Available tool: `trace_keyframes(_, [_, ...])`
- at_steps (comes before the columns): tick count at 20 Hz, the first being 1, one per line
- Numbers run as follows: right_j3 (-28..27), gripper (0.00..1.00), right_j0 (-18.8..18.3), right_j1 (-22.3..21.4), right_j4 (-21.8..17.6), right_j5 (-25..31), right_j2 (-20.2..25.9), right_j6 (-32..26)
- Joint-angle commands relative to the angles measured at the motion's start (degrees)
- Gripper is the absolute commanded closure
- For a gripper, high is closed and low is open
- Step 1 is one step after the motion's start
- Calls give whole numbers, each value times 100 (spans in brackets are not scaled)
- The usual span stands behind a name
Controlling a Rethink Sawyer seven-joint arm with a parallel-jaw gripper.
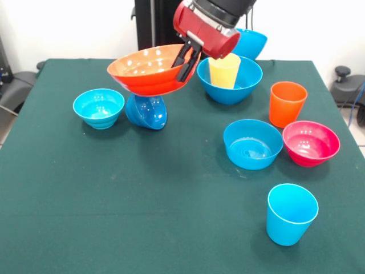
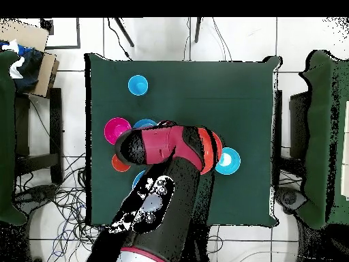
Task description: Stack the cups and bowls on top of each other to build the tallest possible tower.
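My gripper (image 1: 179,72) is shut on the right rim of the wide orange bowl (image 1: 145,71), one finger inside and one outside. The bowl is held tilted just above a small dark blue bowl (image 1: 146,111) that lies tipped on its side; whether the two touch I cannot tell. To the left stands a cyan bowl (image 1: 98,107). A yellow cup (image 1: 223,69) sits inside a large blue bowl (image 1: 231,85). At the right are an orange cup (image 1: 287,103), a magenta bowl (image 1: 311,142), a light blue bowl (image 1: 252,144) and a light blue cup (image 1: 291,214).
A second large blue bowl (image 1: 252,43) stands at the back behind the arm. From overhead my arm (image 2: 163,147) hides most of the group; the light blue cup (image 2: 138,85), magenta bowl (image 2: 116,129) and cyan bowl (image 2: 227,161) show around it.
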Motion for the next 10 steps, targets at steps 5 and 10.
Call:
trace_keyframes(5, [-250,100,179,408,367,-442,59,1033])
trace_keyframes(10, [-284,100,158,467,435,-542,28,943])
